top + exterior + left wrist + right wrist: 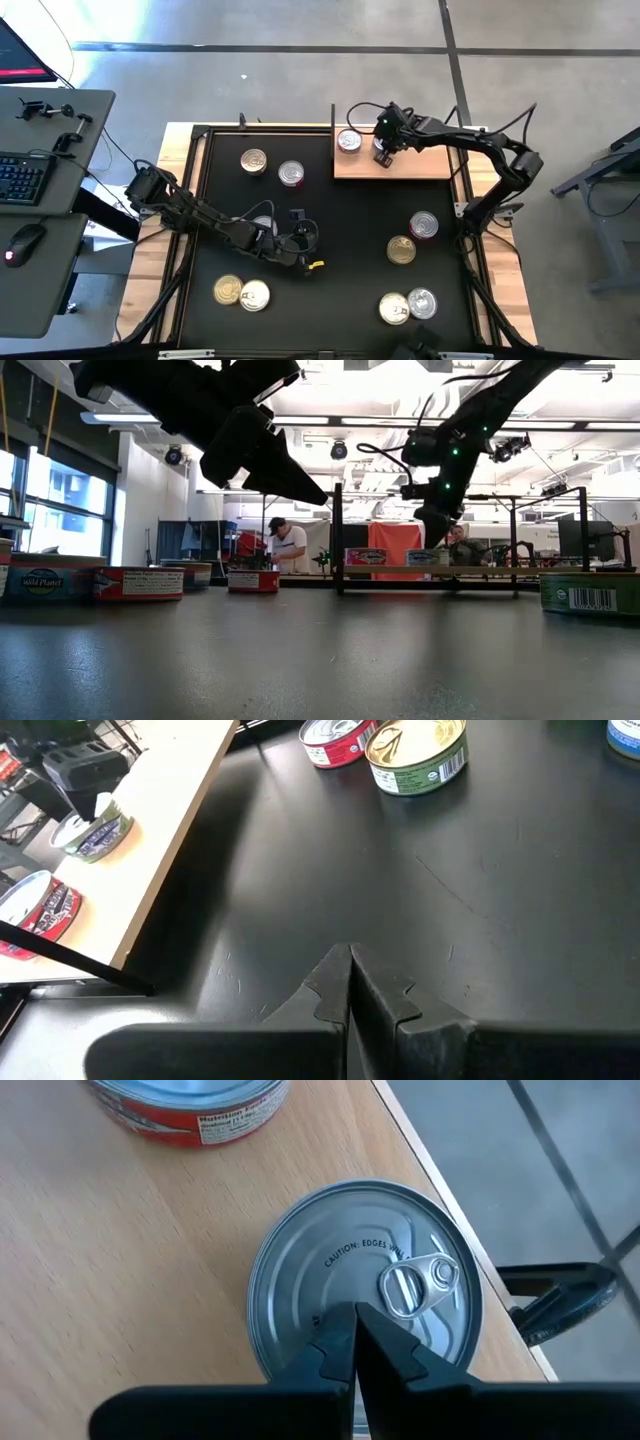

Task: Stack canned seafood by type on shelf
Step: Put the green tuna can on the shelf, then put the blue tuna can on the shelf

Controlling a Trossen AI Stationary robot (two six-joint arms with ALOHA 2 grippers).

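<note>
1 silver can (pixel 365 1280) half behind closed right fingers (pixel 345 1342)

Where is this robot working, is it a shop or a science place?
Probably a robotics lab or workshop, not a shop. Behind the black mat stands a big open hall with ceiling lights, a person at a bench, and a desk with a keyboard.

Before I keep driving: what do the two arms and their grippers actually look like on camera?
Both arms are dark, black-looking jointed links with black cables looped along them. The left gripper has two flat matte-black fingers with notched inner edges; a small yellow piece shows near its tip from above. The right gripper has the same black notched fingers. Small green lights glow on the right arm in the low view.
</note>
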